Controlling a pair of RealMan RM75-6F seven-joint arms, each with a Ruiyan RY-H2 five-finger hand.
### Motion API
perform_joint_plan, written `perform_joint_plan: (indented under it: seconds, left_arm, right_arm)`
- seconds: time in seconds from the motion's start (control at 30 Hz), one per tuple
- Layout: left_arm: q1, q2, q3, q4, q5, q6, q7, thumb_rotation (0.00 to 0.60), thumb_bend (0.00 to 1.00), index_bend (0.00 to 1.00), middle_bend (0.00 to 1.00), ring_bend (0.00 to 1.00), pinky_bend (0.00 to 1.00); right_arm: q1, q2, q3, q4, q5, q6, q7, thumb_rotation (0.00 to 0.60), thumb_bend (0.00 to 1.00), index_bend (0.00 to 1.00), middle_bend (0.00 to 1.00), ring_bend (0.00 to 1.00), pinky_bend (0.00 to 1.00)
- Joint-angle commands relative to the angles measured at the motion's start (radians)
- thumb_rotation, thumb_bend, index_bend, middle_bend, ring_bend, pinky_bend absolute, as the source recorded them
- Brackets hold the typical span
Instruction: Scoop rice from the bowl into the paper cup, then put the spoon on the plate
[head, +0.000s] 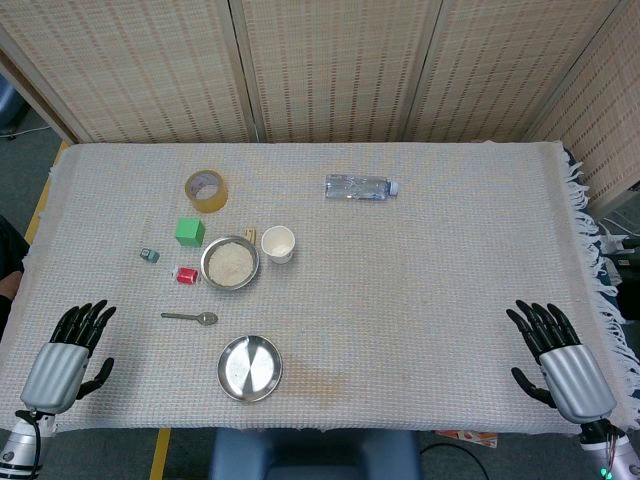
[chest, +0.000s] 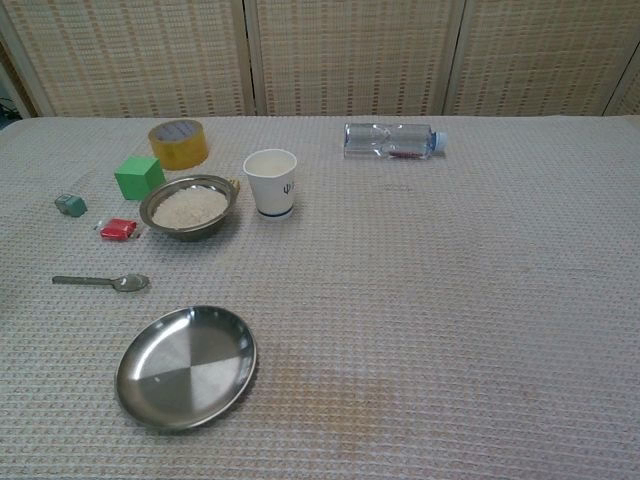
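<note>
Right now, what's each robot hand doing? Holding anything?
Left robot hand: open, fingers spread, holding nothing, hovering over the cloth-covered table.
Right robot hand: open, fingers spread, holding nothing.

Steel bowl (chest: 190, 208) of white rice (chest: 189, 207), upright, white paper cup (chest: 271, 183) upright just right of it, metal spoon (chest: 103, 283) flat on the cloth nearer the front, bowl end rightward, empty round steel plate (chest: 186, 367) nearest the front edge
</note>
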Motion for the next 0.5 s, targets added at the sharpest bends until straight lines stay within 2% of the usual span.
perform_joint_plan:
  seconds: [0.03,0.13,0.17,0.23,0.3,0.33,0.4,0.43,0.47,0.5]
  left_arm:
    - [-0.002,-0.003,0.0,0.001,-0.004,-0.008,0.008,0.6,0.41,0.0,0.0,0.0,0.08]
    - [-0.01,-0.011,0.0,0.0,-0.007,-0.025,0.02,0.6,0.41,0.0,0.0,0.0,0.08]
    - [-0.014,-0.015,-0.002,0.002,-0.005,-0.028,0.026,0.6,0.41,0.0,0.02,0.01,0.09]
    - [-0.026,-0.041,-0.014,0.016,0.0,-0.03,0.046,0.6,0.41,0.0,0.14,0.1,0.19]
    - [-0.047,-0.075,-0.025,0.042,-0.001,-0.051,0.065,0.6,0.41,0.0,0.42,0.37,0.48]
    - [-0.058,-0.09,-0.031,0.054,-0.005,-0.066,0.075,0.6,0.41,0.01,0.53,0.48,0.59]
    - [-0.088,-0.126,-0.044,0.082,-0.017,-0.106,0.101,0.6,0.41,0.06,0.8,0.74,0.82]
    - [-0.1,-0.145,-0.051,0.097,-0.022,-0.12,0.111,0.6,0.41,0.1,0.87,0.8,0.87]
    - [-0.116,-0.171,-0.061,0.12,-0.026,-0.134,0.123,0.6,0.41,0.17,0.95,0.89,0.94]
    - [-0.127,-0.19,-0.067,0.137,-0.032,-0.146,0.13,0.6,0.41,0.22,0.97,0.93,0.97]
  right_arm:
    - [0.0,-0.001,0.001,0.0,0.005,-0.003,-0.002,0.6,0.21,0.0,0.0,0.0,0.0]
    - [0.0,-0.004,0.005,0.002,0.017,-0.01,-0.012,0.6,0.21,0.0,0.0,0.0,0.0]
    - [0.0,-0.004,0.004,0.001,0.021,-0.014,-0.011,0.6,0.21,0.0,0.0,0.0,0.0]
    - [0.0,-0.003,0.005,-0.001,0.026,-0.018,-0.01,0.6,0.21,0.0,0.0,0.0,0.0]
    - [0.0,-0.005,0.004,0.0,0.028,-0.022,-0.014,0.6,0.21,0.0,0.0,0.0,0.0]
    - [0.001,-0.005,0.003,-0.001,0.029,-0.026,-0.016,0.6,0.21,0.0,0.0,0.0,0.0]
    - [0.004,-0.008,0.004,-0.003,0.035,-0.036,-0.018,0.6,0.21,0.0,0.0,0.0,0.0]
    - [0.006,-0.009,0.005,-0.004,0.038,-0.04,-0.02,0.6,0.21,0.0,0.0,0.0,0.0]
    - [0.007,-0.01,0.005,-0.004,0.042,-0.046,-0.022,0.6,0.21,0.0,0.0,0.0,0.0]
    - [0.007,-0.01,0.005,-0.004,0.045,-0.049,-0.023,0.6,0.21,0.0,0.0,0.0,0.0]
